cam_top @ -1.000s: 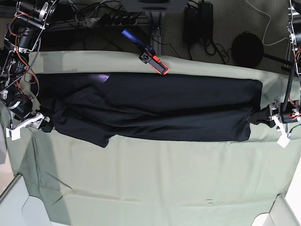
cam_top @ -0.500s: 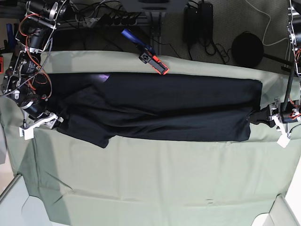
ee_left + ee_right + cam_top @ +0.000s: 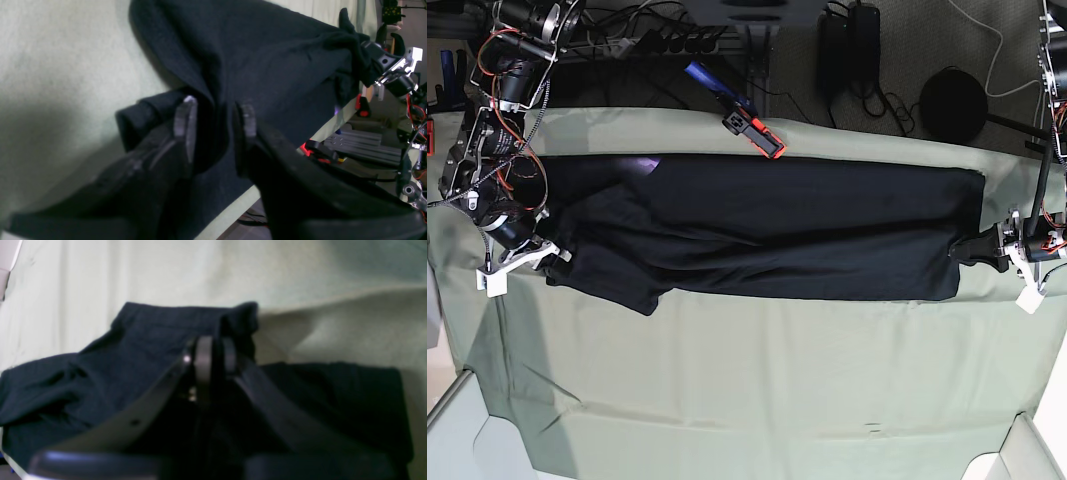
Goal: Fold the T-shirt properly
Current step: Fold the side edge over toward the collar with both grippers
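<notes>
The T-shirt (image 3: 767, 225) lies stretched long across the table, left to right in the base view, folded into a narrow band on the pale green sheet (image 3: 757, 380). At its left end my right gripper (image 3: 545, 262) has jaws pressed together on a bunched fold. Beyond the table's far edge: cables and a round black disc (image 3: 952, 103). At the right end my left gripper (image 3: 215, 115) has jaws spread around the cloth. The fabric is plain black and creased.

A black T-shirt (image 3: 767, 228) is laid flat in a long band along the far half of the green-covered table, stretched almost from one side edge to the other. It is folded lengthwise, with creases running along it. A purplish patch is seen at its far edge, toward one end.
</notes>
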`<state>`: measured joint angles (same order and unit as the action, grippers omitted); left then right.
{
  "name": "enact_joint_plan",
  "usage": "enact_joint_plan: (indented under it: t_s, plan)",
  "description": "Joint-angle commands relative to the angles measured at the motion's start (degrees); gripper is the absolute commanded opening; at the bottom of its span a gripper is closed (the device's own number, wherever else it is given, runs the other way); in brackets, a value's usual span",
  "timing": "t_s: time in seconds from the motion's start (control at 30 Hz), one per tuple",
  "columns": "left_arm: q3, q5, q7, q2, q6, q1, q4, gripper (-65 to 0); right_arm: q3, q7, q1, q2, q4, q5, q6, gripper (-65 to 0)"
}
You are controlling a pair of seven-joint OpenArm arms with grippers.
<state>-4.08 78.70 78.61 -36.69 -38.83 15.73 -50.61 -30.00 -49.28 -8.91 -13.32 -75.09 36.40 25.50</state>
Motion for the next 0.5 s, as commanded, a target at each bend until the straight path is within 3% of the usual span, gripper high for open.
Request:
enact_joint_plan:
  t_s: [0.0, 0.27, 0.47]
  plan:
    - [-0.33, 1.18, -0.39, -1.27, -1.17, 1.07, -0.81, -42.1, -0.26, 1.33, -1.22, -0.81, -0.76, 1.16, 1.77, -64.7]
    - [-0.33, 1.18, -0.42, -1.27, -1.17, 1.07, -0.81, -42.2, -0.26, 0.98, -1.22, -0.85, -1.16, 5.95, 1.97, -65.0]
    - [-0.33, 1.03, -0.42, -1.27, -1.17, 1.07, -0.81, -42.1, -0.26, -4.70, -0.87, -0.81, -6.43, 8.26, 3.08, -65.0]
